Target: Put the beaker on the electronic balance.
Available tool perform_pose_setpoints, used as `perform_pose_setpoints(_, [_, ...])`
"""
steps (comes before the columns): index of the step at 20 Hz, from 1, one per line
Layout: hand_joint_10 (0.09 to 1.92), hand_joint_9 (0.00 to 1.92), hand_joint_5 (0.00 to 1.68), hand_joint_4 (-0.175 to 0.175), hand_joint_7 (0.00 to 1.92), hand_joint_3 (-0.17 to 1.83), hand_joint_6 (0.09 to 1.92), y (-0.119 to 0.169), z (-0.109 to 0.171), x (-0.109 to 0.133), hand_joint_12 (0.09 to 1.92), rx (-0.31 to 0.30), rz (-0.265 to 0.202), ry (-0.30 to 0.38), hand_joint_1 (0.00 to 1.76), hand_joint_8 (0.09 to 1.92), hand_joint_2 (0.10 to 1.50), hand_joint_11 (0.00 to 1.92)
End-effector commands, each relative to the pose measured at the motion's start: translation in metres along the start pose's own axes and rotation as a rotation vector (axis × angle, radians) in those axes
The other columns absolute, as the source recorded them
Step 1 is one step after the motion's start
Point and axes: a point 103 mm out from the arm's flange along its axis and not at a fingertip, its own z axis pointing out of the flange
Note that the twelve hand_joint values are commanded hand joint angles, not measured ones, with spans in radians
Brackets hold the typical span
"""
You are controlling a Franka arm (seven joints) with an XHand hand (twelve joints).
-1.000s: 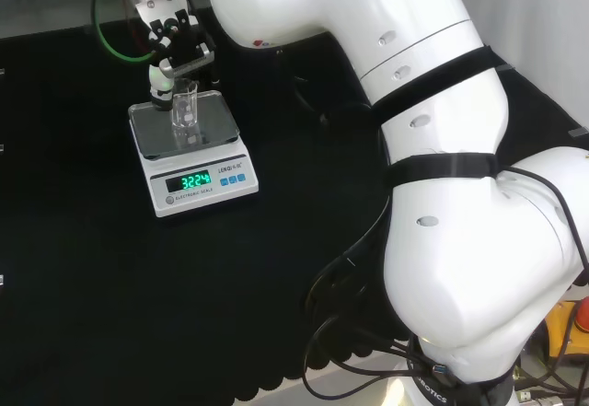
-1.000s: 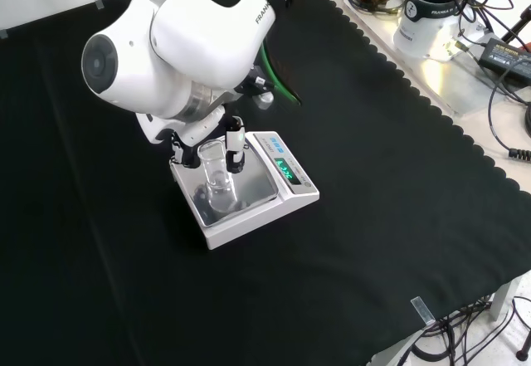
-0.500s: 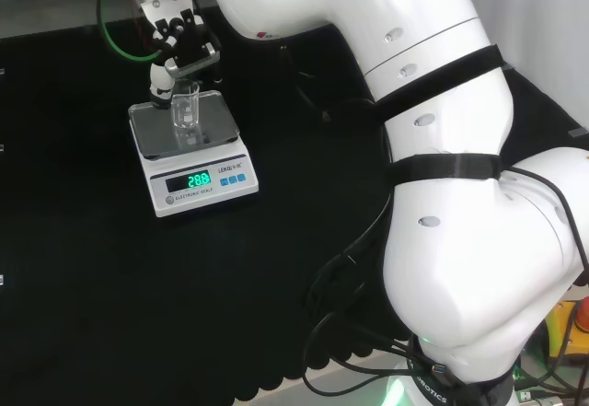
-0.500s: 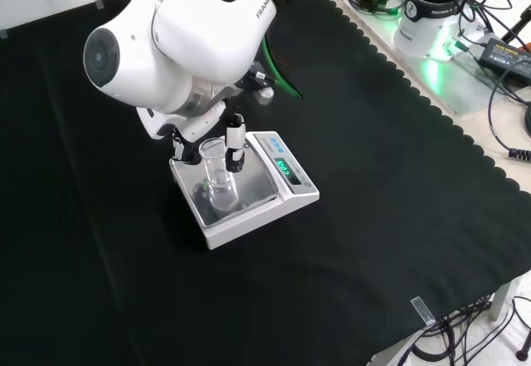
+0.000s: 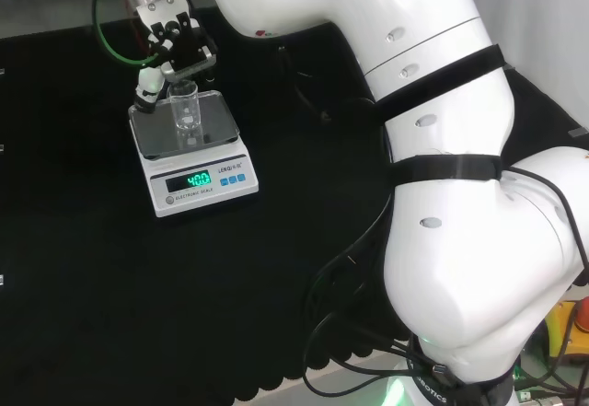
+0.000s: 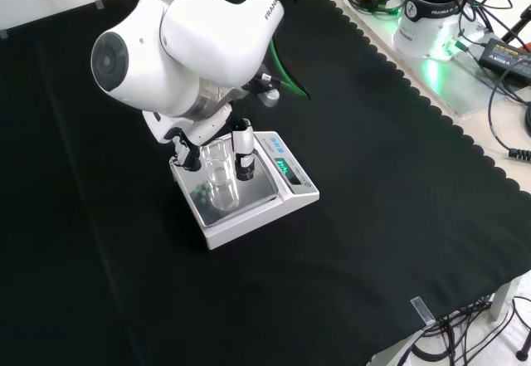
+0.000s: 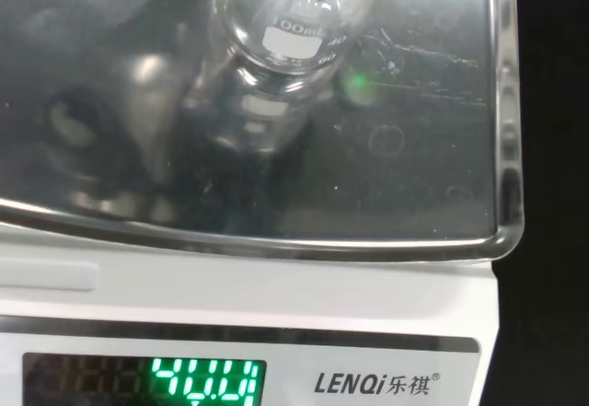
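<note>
Clear glass beaker (image 6: 220, 175) | upright on balance (image 6: 249, 208) pan | contents unclear | robot hand (image 5: 175, 42) fingers spread beside it

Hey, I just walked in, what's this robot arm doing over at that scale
The arm is placing a clear glass beaker on an electronic balance that sits on the black cloth. The beaker stands upright on the balance's steel pan, and the green display is lit. The hand sits close around the beaker's top with fingers on either side of it. Whether they touch the glass is hard to tell.
</note>
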Motion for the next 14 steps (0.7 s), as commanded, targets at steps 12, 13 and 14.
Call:
perform_pose_setpoints(12, [0.84,0.4,0.33,-0.07,0.41,-0.04,0.57,-0.098,-0.04,-0.077,1.3,-0.271,0.019,0.105,0.44,0.87,0.7,0.6])
perform_pose_setpoints(13, [0.84,0.41,0.33,-0.071,0.42,-0.04,0.56,-0.105,-0.038,-0.083,1.29,-0.275,0.027,0.109,0.45,0.87,0.71,0.62])
perform_pose_setpoints(14, [0.83,0.43,0.34,-0.072,0.43,-0.03,0.56,-0.111,-0.034,-0.088,1.28,-0.277,0.033,0.114,0.45,0.87,0.71,0.64])
